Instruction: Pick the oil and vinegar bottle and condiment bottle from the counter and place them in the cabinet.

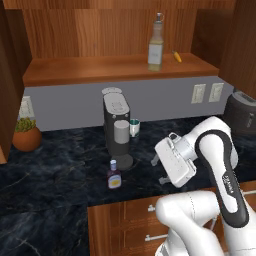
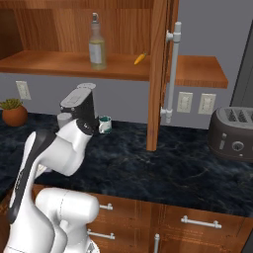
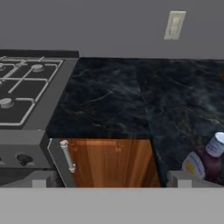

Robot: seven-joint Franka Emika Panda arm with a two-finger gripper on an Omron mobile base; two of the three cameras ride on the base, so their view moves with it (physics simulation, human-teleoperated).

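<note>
The oil and vinegar bottle, tall with pale yellow liquid, stands upright on the cabinet shelf. The condiment bottle, small and dark with a white cap, stands on the counter in front of the coffee machine. My gripper hovers over the counter's front edge, to the right of this bottle and apart from it, pointing left. In the hand view the gripper is open with nothing between its fingertips, and the condiment bottle lies at the lower right.
A dark coffee machine with a mug beside it stands behind the condiment bottle. A potted plant sits far left, a toaster far right. A small yellow item lies on the shelf. A stove adjoins the counter.
</note>
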